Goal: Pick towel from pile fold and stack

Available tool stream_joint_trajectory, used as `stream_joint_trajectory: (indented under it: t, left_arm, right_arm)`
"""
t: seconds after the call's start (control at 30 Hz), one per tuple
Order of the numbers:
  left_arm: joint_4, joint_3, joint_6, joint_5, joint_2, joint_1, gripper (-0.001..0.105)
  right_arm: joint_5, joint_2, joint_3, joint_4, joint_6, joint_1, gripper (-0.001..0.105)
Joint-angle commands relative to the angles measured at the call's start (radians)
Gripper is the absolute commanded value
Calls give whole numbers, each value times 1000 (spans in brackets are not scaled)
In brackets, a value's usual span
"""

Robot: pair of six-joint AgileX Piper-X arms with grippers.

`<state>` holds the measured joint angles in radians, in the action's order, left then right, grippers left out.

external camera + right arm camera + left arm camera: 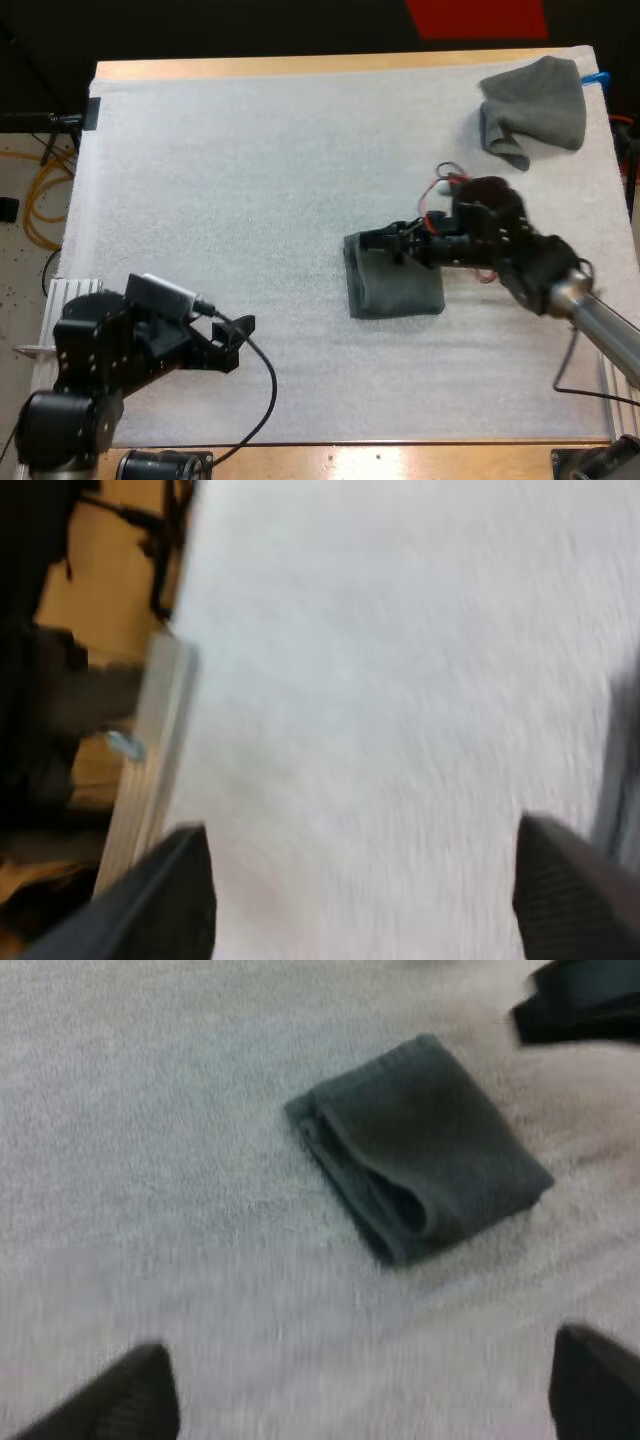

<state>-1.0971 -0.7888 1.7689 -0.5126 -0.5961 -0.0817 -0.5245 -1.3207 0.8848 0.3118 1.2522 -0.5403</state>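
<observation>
Here, the folded towel (393, 285) lies right of centre on the white mat (250, 170), with the right gripper (385, 240) at its far edge.
In the high view the right gripper's tips are over the towel's far left corner. The right wrist view shows its fingers (160, 890) spread wide with only bare mat between them, holding nothing. The left gripper (235, 335) is raised high near the mat's near left side, well apart from the folded towel. In the left wrist view its fingers (130, 1395) stand wide apart and empty, with the towel's layered fold edge facing them. A crumpled towel (533, 108) rests at the mat's far right corner, well apart from both grippers.
</observation>
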Motion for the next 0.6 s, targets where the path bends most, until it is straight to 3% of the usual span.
stream_joint_trajectory:
  t: [0.0,0.1,0.27,0.37,0.57]
  left_arm:
    - [2,1,-5,-20,-16,-2,73]
    - [15,1,11,-51,-88,-18,73]
    - [182,1,170,-41,-235,-104,73]
    - [299,1,254,38,-326,-172,73]
    - [504,1,377,136,-552,-312,73]
  right_arm:
    - [28,41,7,27,42,-1,62]
    - [130,152,7,114,166,-8,62]
    - [307,328,7,255,364,-13,62]
    - [373,412,7,329,390,-13,62]
    - [394,521,7,454,392,-13,62]
